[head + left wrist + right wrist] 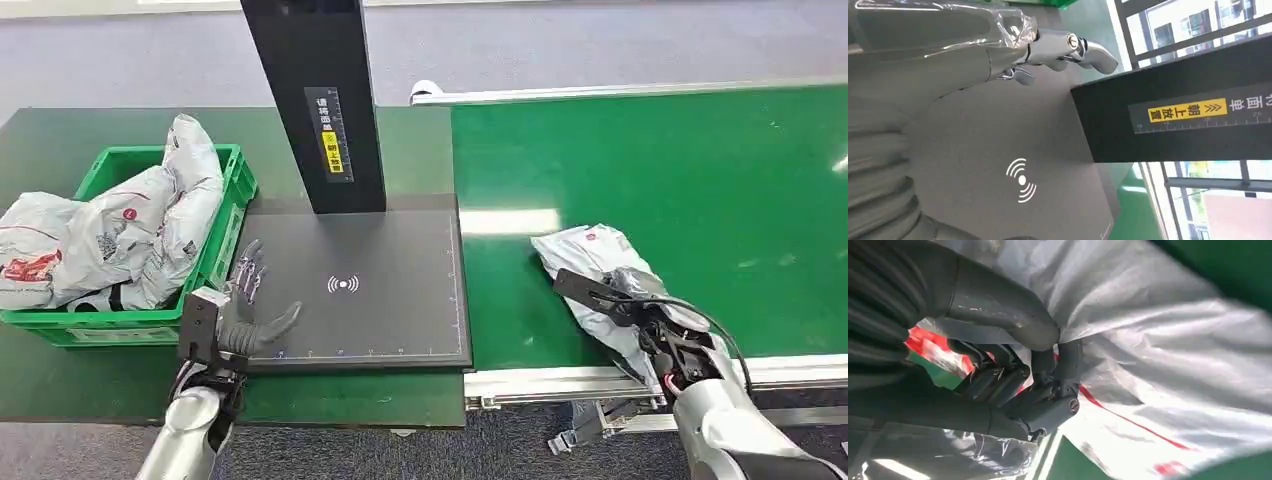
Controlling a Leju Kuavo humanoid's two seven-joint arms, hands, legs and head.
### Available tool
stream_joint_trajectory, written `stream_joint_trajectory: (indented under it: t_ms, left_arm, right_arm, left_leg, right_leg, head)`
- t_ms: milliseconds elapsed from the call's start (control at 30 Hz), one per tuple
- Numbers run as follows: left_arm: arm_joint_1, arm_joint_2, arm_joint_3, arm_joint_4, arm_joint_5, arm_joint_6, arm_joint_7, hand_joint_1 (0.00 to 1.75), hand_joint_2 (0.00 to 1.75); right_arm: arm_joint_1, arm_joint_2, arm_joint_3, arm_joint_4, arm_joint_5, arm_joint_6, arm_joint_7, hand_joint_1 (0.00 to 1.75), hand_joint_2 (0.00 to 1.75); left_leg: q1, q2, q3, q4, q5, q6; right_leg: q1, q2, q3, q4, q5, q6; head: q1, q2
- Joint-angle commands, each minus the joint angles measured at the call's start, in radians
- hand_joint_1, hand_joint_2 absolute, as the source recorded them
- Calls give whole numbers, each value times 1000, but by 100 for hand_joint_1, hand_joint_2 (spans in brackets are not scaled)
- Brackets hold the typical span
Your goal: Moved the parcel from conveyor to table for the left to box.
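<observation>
A crumpled grey plastic parcel lies on the green conveyor belt, gripped by the right hand. The left hand hovers empty, fingers spread, over the black scanner pad on the dark green table, beside a green crate of parcels.

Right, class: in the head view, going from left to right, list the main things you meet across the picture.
Green crate stuffed with parcels → left hand hovering open over the mat's edge → black scanner mat with its post → parcel on the green conveyor → right hand gripping that parcel.
</observation>
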Motion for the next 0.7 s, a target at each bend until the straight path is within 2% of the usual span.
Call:
stream_joint_trajectory:
  t_ms: [33,400,567,700]
  left_arm:
    - [19,21,24,-11,3,1,2,0,175]
    - [20,21,23,-16,2,1,2,0,175]
    - [55,16,34,-65,9,8,2,0,175]
    - [52,10,35,-60,24,41,-25,0,175]
  right_arm:
    - [-31,31,19,-9,-14,-4,-18,175,175]
    - [-27,31,17,-15,-27,-11,-24,175,175]
    - [-15,71,-31,-154,-165,-243,-121,175,175]
    - [72,98,-87,-383,-377,-390,-270,175,175]
  left_leg:
    - [0,1,1,-1,0,0]
    - [0,1,2,-1,-1,0]
    - [-1,3,1,0,-1,0]
    - [0,2,2,-1,-1,0]
  right_leg:
    - [0,1,1,-1,0,0]
    - [0,1,1,-1,0,0]
    - [-1,3,0,0,0,0]
    - [0,2,1,-1,0,0]
  head:
    - [0,0]
    - [0,0]
    - [0,0]
    - [0,0]
